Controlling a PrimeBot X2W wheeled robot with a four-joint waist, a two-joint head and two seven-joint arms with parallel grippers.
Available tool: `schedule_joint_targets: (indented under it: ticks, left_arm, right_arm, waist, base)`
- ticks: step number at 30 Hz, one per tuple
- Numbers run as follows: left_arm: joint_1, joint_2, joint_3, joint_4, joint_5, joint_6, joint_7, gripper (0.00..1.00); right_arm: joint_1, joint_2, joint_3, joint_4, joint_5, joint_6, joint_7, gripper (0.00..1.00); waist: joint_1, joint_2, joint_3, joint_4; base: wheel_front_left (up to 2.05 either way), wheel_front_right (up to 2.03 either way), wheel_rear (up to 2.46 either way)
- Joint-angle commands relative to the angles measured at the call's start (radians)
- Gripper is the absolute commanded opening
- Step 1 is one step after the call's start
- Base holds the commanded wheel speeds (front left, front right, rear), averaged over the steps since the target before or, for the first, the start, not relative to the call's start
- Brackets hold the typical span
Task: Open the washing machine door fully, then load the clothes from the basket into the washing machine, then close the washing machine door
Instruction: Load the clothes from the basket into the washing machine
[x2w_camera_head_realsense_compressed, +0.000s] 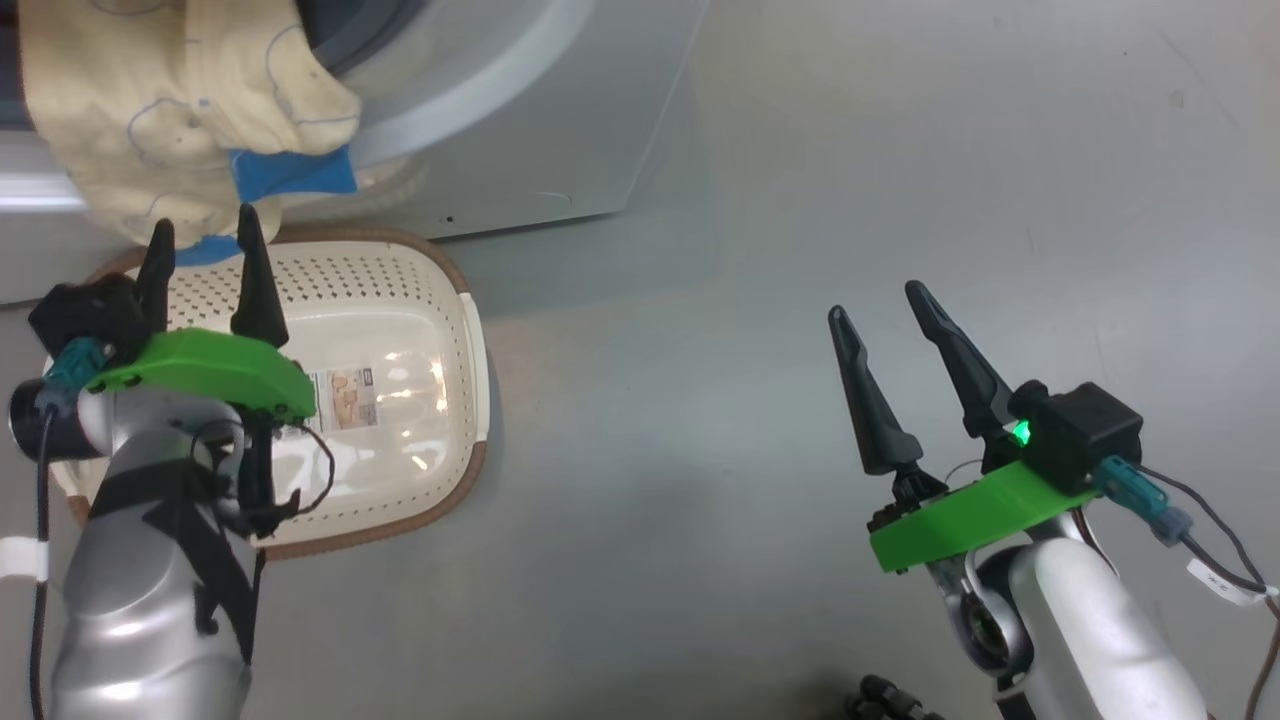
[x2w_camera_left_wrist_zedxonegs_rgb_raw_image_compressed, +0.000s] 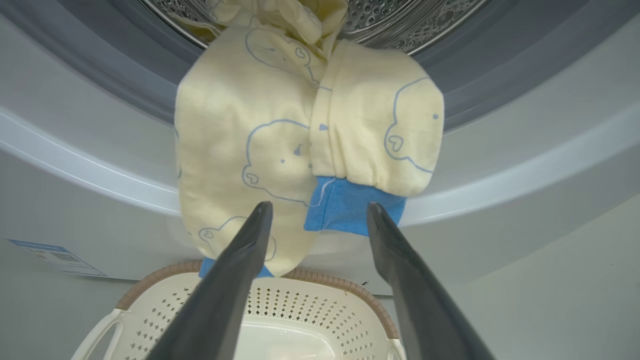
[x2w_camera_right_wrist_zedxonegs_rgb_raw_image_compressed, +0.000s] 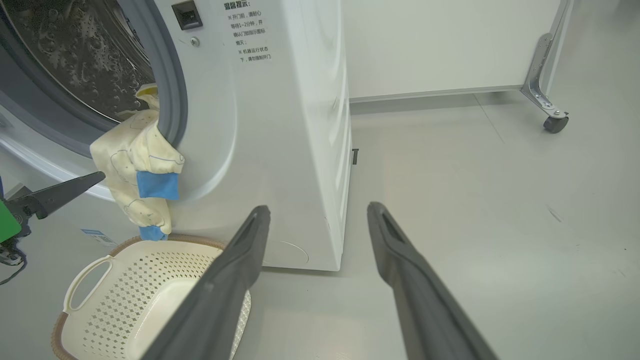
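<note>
The pale yellow clothes with blue patches hang out of the washing machine mouth, draped over its lower rim; the upper part lies in the drum. The cloth dangles down toward the cream basket, which stands on the floor just below with its bottom bare. My left gripper is open above the basket, its tips just below the hanging cloth, holding nothing. Far to the right, my right gripper stands open over the floor. The clothes and basket also show in the right wrist view. The washing machine door is out of view.
Grey floor stretches right of the machine. A white wall panel on a caster foot stands at the back right. A blue sticker marks the machine's lower front.
</note>
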Motion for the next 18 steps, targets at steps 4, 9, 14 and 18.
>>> schedule_joint_targets:
  ticks: [4,9,14,18]
  left_arm:
    - [-0.085,0.032,0.009,0.051,0.014,0.017,0.002,1.0]
    - [-0.163,0.026,0.017,0.128,-0.002,0.035,0.003,1.0]
    - [-0.224,0.026,0.021,0.192,-0.014,0.04,-0.008,1.0]
    - [-0.261,0.025,0.023,0.236,-0.023,0.043,-0.018,1.0]
  right_arm:
    - [-0.026,-0.006,0.022,-0.037,0.012,0.002,-0.006,1.0]
    - [-0.036,-0.006,0.026,-0.042,0.012,0.002,-0.006,1.0]
    - [-0.045,-0.006,0.028,-0.044,0.009,0.002,-0.006,1.0]
    - [-0.049,-0.006,0.028,-0.045,0.007,0.002,-0.006,1.0]
  waist:
    - [-0.0001,0.0,0.031,-0.009]
    - [-0.0001,0.0,0.057,-0.013]
    - [-0.0001,0.0,0.081,-0.018]
    - [-0.0001,0.0,0.096,-0.02]
  base:
    - [0.0,0.0,0.0]
    - [0.0,0.0,0.0]
    - [0.0,0.0,0.0]
    - [0.0,0.0,0.0]
